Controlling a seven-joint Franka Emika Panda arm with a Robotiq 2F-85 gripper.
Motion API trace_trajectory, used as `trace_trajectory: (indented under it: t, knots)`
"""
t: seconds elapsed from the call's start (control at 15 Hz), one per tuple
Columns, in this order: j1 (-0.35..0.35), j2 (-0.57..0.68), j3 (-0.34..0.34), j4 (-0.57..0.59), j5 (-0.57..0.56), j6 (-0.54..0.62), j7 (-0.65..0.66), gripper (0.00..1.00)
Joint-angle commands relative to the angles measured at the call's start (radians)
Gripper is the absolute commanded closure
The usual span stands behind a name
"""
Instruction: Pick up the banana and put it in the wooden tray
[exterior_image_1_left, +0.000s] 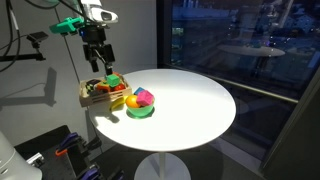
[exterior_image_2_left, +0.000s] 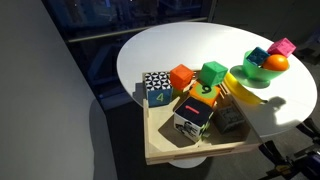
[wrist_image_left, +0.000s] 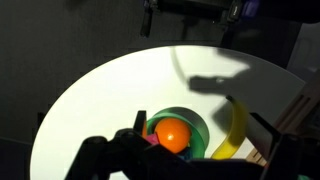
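A round white table (exterior_image_1_left: 190, 100) on a single white pedestal (exterior_image_1_left: 160, 165) fills the middle of both exterior views. Its top is smooth and brightly lit, and hard shadows fall across it in the wrist view. Behind it, in the upper right of an exterior view, dark glass panes (exterior_image_1_left: 245, 45) carry dim reflections. A dark grey floor (exterior_image_2_left: 60, 120) lies below the table at the left of the frame.

The banana (exterior_image_2_left: 243, 92) lies flat on the table top, not in the wooden tray (exterior_image_2_left: 190, 156). It sits in the narrow strip between the tray's edge and the green bowl (exterior_image_2_left: 255, 76), just beside both. In the wrist view the banana (wrist_image_left: 236, 130) curves up at the lower right, next to the bowl (wrist_image_left: 200, 125).

The bowl holds a round orange fruit (exterior_image_2_left: 277, 62), a pink block (exterior_image_2_left: 285, 46) and a blue block (exterior_image_2_left: 258, 56). The tray sits at the table's rim in the lower centre and is crowded with cubes, among them an orange one (exterior_image_2_left: 181, 76), a green one (exterior_image_2_left: 212, 72) and a dotted black-and-white one (exterior_image_2_left: 157, 88).

The gripper (exterior_image_1_left: 97, 66) hangs in the upper left above the tray, holding nothing. In the wrist view its dark fingers (wrist_image_left: 100, 155) stand wide apart.
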Motion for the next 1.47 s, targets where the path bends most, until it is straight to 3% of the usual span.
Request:
trace_trajectory:
  t: [0.0, 0.53, 1.0, 1.4]
  knots:
    - [0.016, 0.061, 0.025, 0.042, 0.03, 0.045, 0.054, 0.0]
    - [0.031, 0.205, 0.056, 0.054, 0.098, 0.201, 0.131, 0.0]
    - [0.02, 0.372, 0.096, 0.037, 0.057, 0.362, 0.27, 0.0]
    - [0.031, 0.413, 0.087, 0.027, 0.07, 0.378, 0.264, 0.0]
